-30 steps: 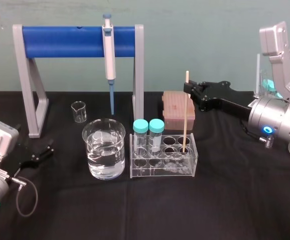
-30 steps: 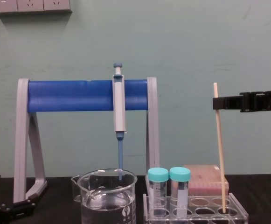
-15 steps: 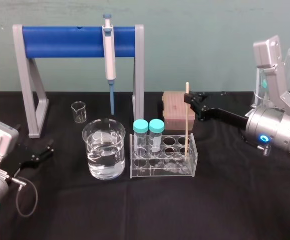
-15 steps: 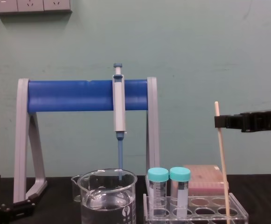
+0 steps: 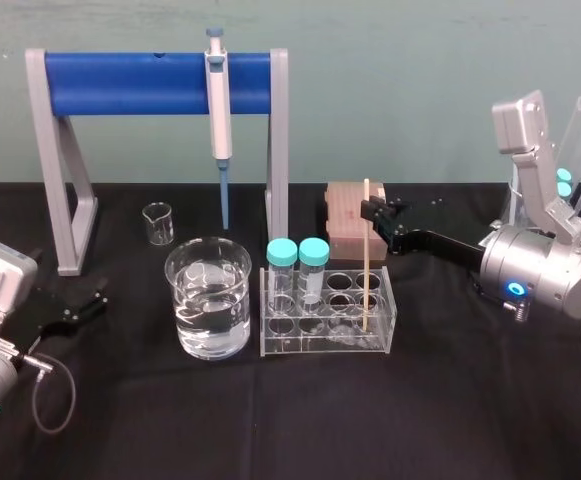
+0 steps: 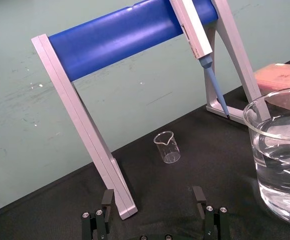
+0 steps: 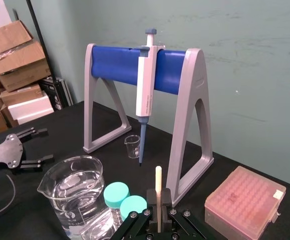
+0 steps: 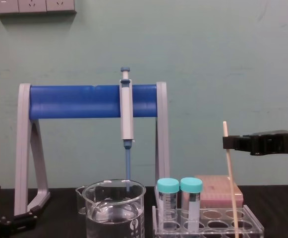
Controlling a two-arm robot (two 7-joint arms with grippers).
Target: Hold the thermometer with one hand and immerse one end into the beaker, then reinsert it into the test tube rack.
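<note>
From the head, the right hand pinches the thermometer just below its top. That keeps the thin rod near upright, with its lower end inside a hole at the right end of the rack, in what looks like the front row. The beaker, part filled with water, stands just left of the rack. The left hand lies idle on the tabletop at the far left.

The left wrist shows that hand's fingers spread, holding nothing, with the beaker off to one side.

The right wrist shows the right hand pressed together on the thermometer, its tip poking above the grip.

From the chest, the thermometer leans slightly, and the high grip leaves its length free to slide down. It seems nearly seated, so letting go likely comes next.
</note>
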